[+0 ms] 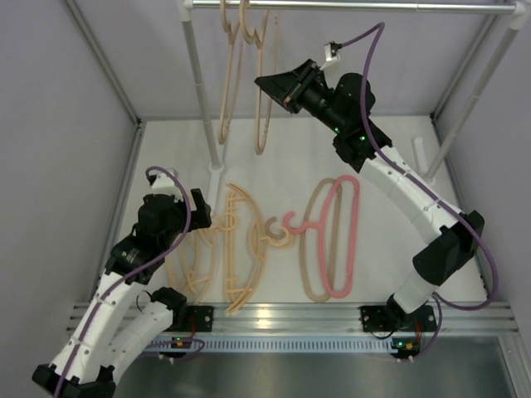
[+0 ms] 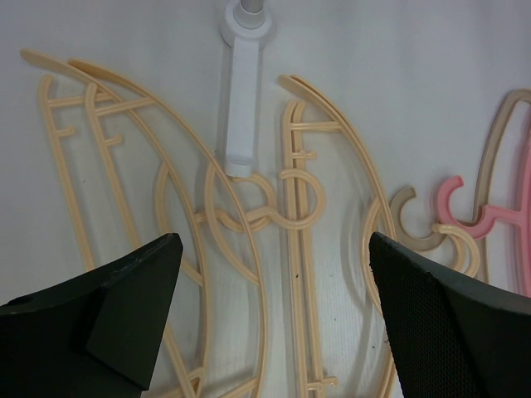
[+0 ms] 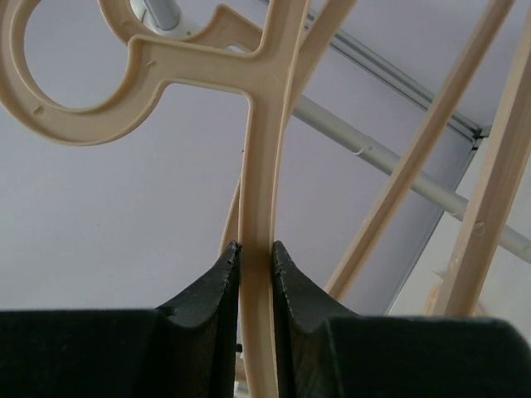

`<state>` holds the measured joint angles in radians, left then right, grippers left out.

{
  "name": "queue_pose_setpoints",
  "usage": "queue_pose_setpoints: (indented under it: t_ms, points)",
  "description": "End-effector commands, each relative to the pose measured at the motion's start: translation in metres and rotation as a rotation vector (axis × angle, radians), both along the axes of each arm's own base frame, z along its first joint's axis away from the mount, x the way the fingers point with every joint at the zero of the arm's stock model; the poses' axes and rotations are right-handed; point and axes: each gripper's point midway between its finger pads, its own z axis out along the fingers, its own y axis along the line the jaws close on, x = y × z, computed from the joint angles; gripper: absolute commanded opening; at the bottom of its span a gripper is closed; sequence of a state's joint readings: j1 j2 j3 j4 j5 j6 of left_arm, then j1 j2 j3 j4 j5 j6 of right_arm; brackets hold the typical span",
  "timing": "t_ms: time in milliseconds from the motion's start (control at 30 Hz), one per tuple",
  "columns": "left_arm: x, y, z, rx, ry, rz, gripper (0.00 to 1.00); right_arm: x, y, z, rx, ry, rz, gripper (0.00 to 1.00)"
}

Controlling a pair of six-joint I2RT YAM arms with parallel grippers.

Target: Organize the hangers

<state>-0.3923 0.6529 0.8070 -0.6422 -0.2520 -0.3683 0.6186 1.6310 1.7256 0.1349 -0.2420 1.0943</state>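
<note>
Several hangers lie flat on the table point(image 1: 290, 157), nearest the arm bases. Peach-tan hangers with crossbars point(image 1: 236, 257) are overlapped in a pile at the left. A pink hanger point(image 1: 353, 240) is laid just beside a plain beige hanger point(image 1: 311, 249) at the right, and the hooks are tangled in the middle. The left gripper point(image 2: 274, 240) is held spread wide above the peach-tan pile, and nothing is grasped by it. Farther back and higher, the right gripper point(image 3: 255, 249) is clenched on the thin arm of a raised hanger point(image 3: 259, 157), just below its hook. That hook appears to be set around the rail point(image 1: 348, 7), beside another hung hanger point(image 1: 231, 75). The hanging step is judged to be in hand. Next, the jaws should be released and drawn back straight, so that the hook is not dragged off. No bin or box is seen; the rail serves as holder, and two hangers seem to be carried on it.
</note>
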Motion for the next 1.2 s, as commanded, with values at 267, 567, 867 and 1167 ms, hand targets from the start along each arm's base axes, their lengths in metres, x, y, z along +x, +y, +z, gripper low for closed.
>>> queue_pose_setpoints:
  t_ms: [267, 567, 867, 1167]
  points:
    - [0.005, -0.003, 0.008, -0.018, -0.034, 0.0, 0.98, 0.017, 0.014, 0.055, 0.12, -0.098, -0.009, 0.0]
    - [0.005, -0.003, 0.008, -0.02, -0.034, 0.0, 0.98, 0.043, 0.032, 0.044, 0.117, -0.062, -0.02, 0.0]
    - [0.005, -0.002, 0.009, -0.02, -0.037, 0.003, 0.98, 0.053, 0.047, 0.022, 0.106, -0.014, 0.0, 0.0]
    - [0.004, -0.002, 0.009, -0.02, -0.039, 0.003, 0.98, 0.049, 0.047, 0.02, 0.091, -0.018, 0.0, 0.08]
